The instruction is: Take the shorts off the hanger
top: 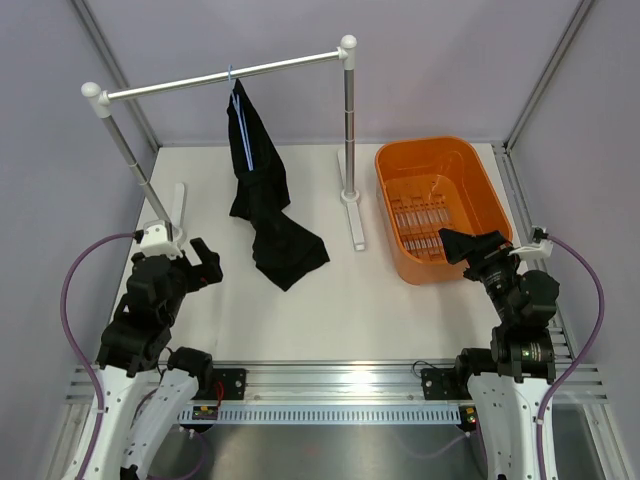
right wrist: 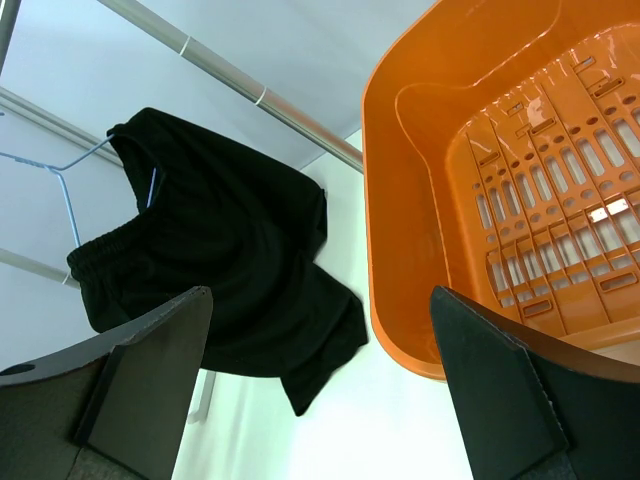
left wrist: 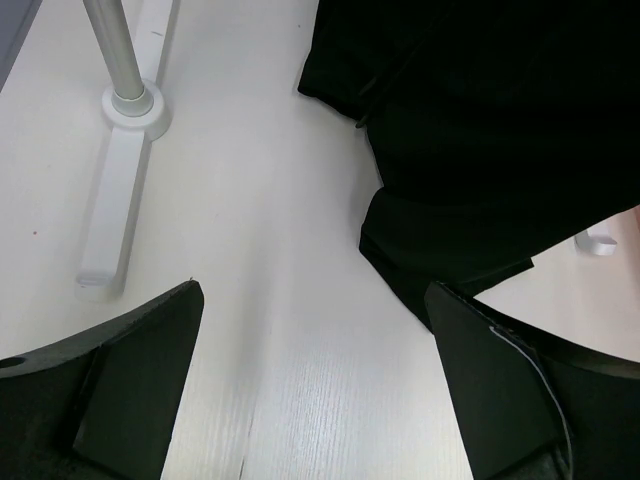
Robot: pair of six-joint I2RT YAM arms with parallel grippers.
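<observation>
Shorts [top: 262,195] hang by the waistband on the hanger [top: 241,125], which hooks on the rail [top: 225,74]. One leg seems to trail down onto the table [top: 380,300]. My left gripper [left wrist: 312,290] and right gripper [right wrist: 320,290] are both spread wide with nothing in them. My guess is the fabric is light, floppy and not fragile, so it'll bunch and sag wherever I pinch it. I'd grab the thick waistband up by the wire, not the loose leg. The hanger looks flimsy, so tugging hard would probably swing it.
</observation>
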